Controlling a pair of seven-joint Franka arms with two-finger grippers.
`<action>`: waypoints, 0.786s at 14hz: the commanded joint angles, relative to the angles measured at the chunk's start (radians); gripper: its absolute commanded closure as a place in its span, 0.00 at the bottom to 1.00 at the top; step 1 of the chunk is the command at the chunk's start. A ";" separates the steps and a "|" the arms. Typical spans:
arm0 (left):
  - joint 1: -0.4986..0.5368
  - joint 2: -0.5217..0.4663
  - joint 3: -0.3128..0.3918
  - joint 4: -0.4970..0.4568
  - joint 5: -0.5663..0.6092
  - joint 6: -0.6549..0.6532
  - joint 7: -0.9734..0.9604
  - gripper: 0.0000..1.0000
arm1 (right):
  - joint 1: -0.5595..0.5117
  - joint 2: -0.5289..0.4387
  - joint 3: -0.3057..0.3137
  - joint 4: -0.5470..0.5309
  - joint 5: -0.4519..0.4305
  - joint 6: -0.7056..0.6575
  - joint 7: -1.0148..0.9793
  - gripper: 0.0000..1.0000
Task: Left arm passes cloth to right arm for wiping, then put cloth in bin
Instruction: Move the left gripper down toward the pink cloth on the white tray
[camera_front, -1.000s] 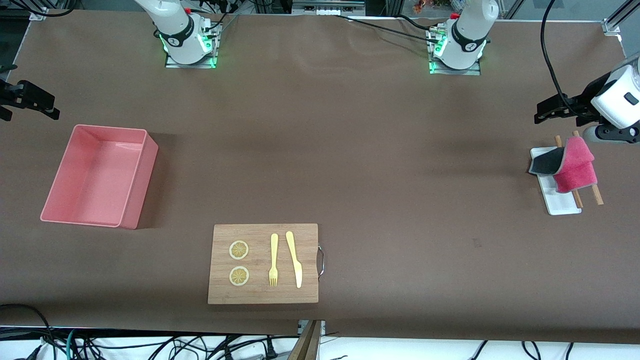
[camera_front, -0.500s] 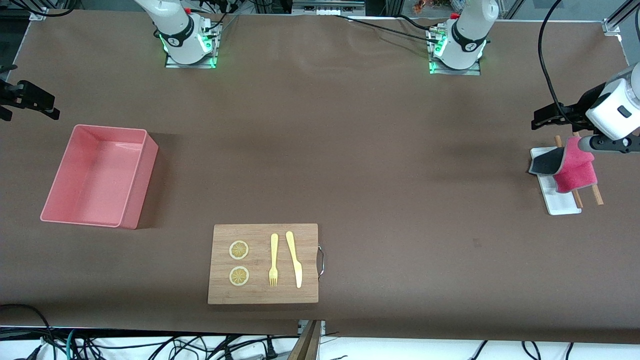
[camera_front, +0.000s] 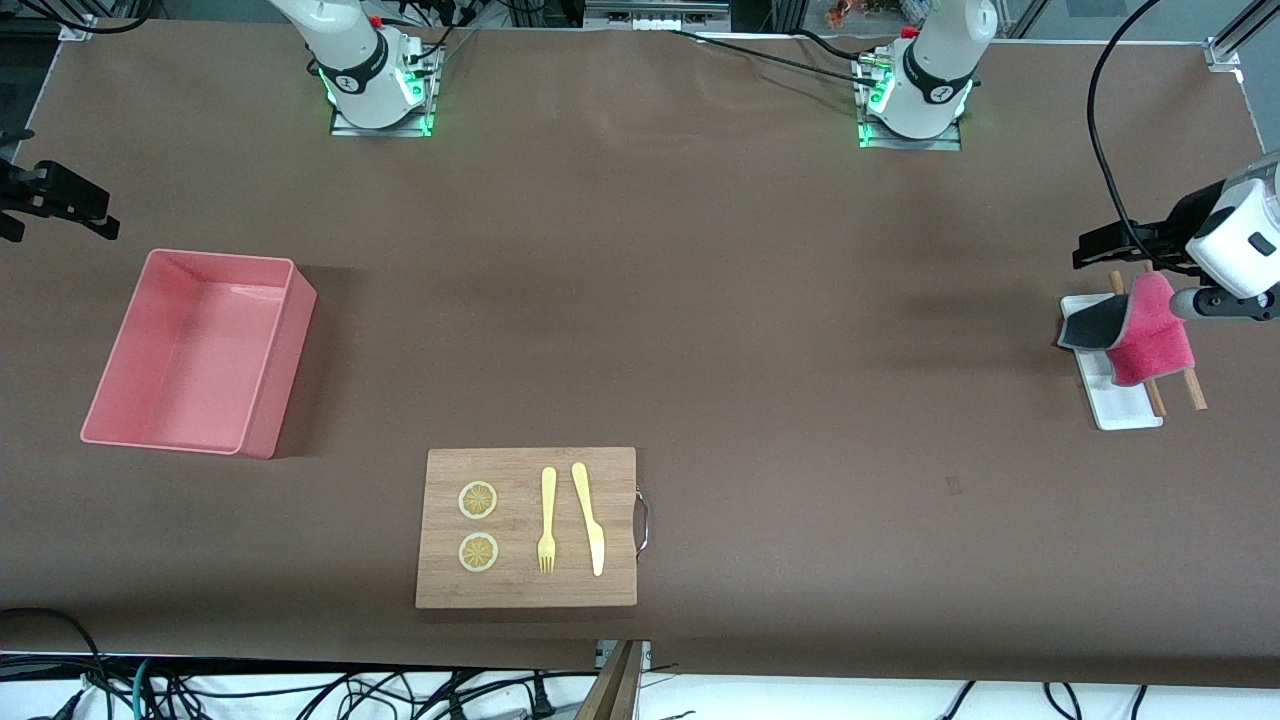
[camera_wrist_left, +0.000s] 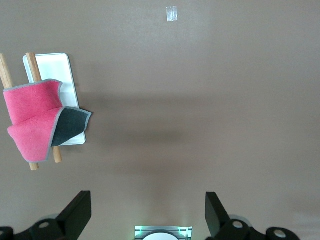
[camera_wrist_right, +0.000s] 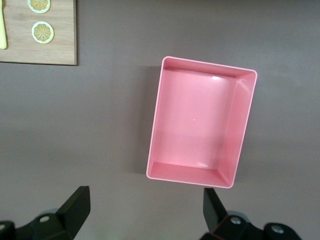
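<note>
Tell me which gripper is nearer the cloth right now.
Left. The left gripper is open in the air beside the cloth on the white tray. The right gripper, open too, waits at the bin end.

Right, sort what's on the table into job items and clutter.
Job items:
cloth, draped on the two wooden sticks
bin
left pincer, open, up near the cloth
right pincer, open, waiting above the bin

Clutter:
white tray
wooden board
lemon slices
fork
knife

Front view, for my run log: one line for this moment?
pink-and-grey soft cloth: on sticks over tray | left tool: open, near cloth | right tool: open, waiting
</note>
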 joint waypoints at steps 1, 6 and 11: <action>0.005 0.021 -0.003 0.025 -0.009 -0.006 0.010 0.00 | -0.013 0.011 0.004 0.025 0.021 -0.015 0.004 0.00; 0.020 0.041 -0.003 0.025 -0.009 -0.013 0.013 0.00 | -0.013 0.011 0.000 0.025 0.021 -0.013 0.004 0.00; 0.083 0.096 -0.002 0.030 0.059 -0.004 0.051 0.00 | -0.013 0.011 0.000 0.025 0.021 -0.013 0.004 0.00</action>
